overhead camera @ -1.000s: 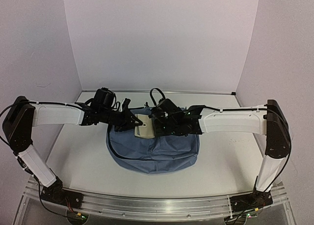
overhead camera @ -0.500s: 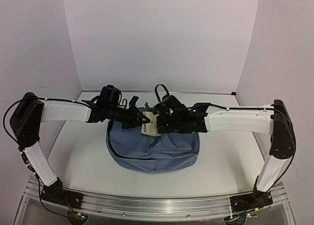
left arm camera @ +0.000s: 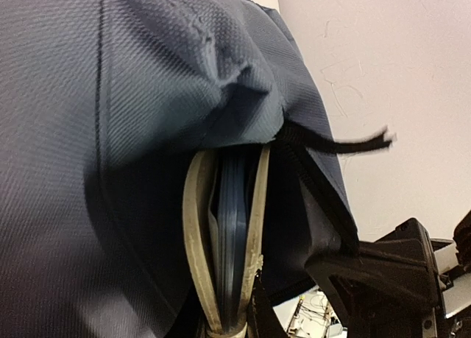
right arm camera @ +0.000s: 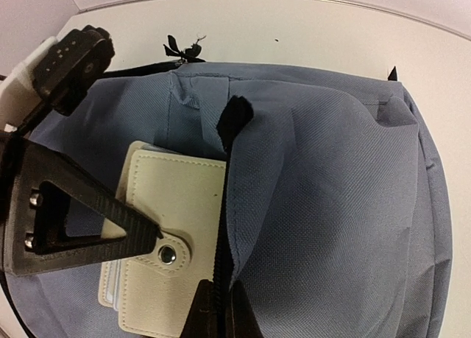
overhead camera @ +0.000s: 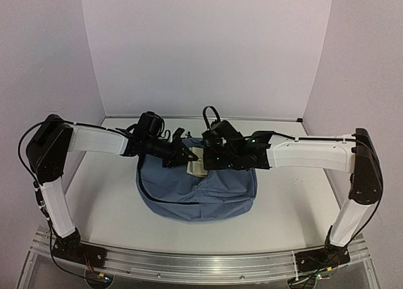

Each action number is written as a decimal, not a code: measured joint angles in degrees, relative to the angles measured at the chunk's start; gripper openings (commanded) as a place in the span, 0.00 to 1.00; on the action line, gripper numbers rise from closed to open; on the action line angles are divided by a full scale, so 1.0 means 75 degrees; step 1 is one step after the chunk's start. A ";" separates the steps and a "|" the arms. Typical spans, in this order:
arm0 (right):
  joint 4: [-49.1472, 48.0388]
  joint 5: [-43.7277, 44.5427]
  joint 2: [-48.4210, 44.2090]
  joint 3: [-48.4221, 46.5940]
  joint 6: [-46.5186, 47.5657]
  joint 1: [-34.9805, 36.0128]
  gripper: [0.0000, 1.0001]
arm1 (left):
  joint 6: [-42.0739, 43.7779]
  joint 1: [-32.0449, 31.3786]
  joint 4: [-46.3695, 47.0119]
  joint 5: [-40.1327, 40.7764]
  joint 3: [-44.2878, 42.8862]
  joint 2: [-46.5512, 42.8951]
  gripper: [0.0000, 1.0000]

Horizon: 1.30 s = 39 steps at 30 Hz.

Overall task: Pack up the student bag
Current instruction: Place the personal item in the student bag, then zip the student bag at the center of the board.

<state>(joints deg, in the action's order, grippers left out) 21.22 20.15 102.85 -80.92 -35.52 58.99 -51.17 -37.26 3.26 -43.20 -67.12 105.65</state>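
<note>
The student bag (overhead camera: pixel 195 191) lies flat on the desk (overhead camera: pixel 296 201), about midway between the left and right edges, with its top end toward the far edge and its rounded bottom toward the near edge.

The two arms share the work at that far end. The right jaws are clenched on the dark zip edge (right arm camera: pixel 223 205) of a pocket. They lift the blue fabric into a flap, apparently to hold the mouth open. The left jaws grasp a cream wallet (right arm camera: pixel 173 227) with a metal snap. One triangular black finger (right arm camera: pixel 81 220) lies across its face in the right wrist view. The wallet is angled into the gap under the lifted flap, part of it already under the fabric and most of its snap side showing. In the left wrist view it stands edge-on, its cream covers and blue-grey leaves pointing straight into the slot. That suggests it is lined up to slide in, not to be dropped.

The left arm (overhead camera: pixel 94 141) rises from the near left corner, folds at a high elbow near the left edge and stretches its forearm to the right, sloping slightly down to the bag. The right arm (overhead camera: pixel 308 155) mirrors it from the near right corner, its forearm almost level. Both wrists meet over the bag's far end, tips just beside each other, so the clearance between them looks tight for the push that remains.
</note>
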 measured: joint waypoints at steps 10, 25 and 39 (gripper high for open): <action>-0.0570 -0.0425 -0.0141 0.0376 -0.0056 -0.0042 0.00 | -0.0430 -0.0653 0.0755 0.0163 -0.0903 0.0992 0.00; -0.0788 -0.0400 -0.0585 0.0653 -0.0093 -0.0065 0.37 | 0.0138 -0.0863 0.0782 0.1528 -0.0469 0.0423 0.66; -0.1031 -0.1030 -0.1569 0.0598 0.0301 -0.0570 0.58 | 0.0555 -0.0612 -0.1318 0.2675 0.0540 -0.1937 0.79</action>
<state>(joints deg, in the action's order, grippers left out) 13.49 12.42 91.08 -76.43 -33.26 54.72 -47.01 -41.86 -6.62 -23.14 -63.07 91.12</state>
